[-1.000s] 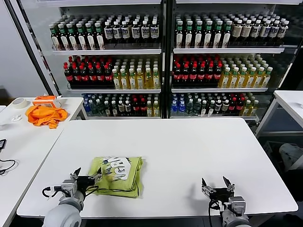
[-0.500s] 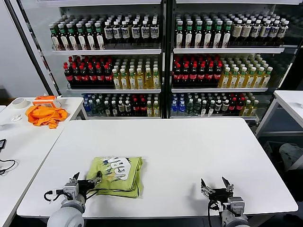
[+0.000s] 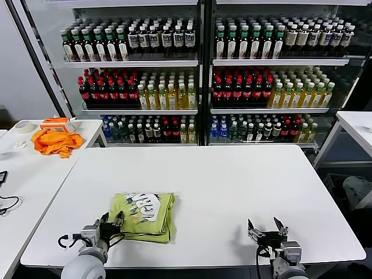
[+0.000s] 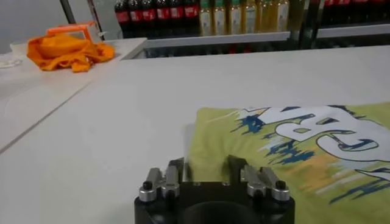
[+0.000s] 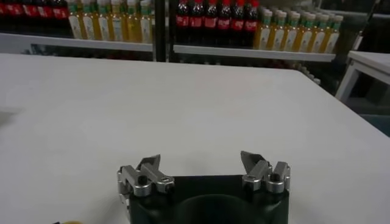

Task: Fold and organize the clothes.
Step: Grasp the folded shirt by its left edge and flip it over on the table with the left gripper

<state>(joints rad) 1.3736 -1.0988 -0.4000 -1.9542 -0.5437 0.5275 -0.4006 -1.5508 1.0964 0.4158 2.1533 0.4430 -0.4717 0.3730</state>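
Head view: a folded lime green T-shirt [image 3: 144,215] with white and blue print lies on the white worktop [image 3: 232,186], in the lower left of the frame. The left pincer [image 3: 111,222] sits at the shirt's left edge, fingers apart. The right pincer [image 3: 267,228] is at the lower right, open and holding nothing.

Left wrist view: the left pincer [image 4: 205,169] is open at the T-shirt's [image 4: 304,158] near edge. An orange cloth [image 4: 68,52] lies in the upper left.

Right wrist view: the right pincer [image 5: 201,165] is wide open over bare worktop [image 5: 183,103].

Black end effectors [image 5: 206,170], silver screws, grey wrists
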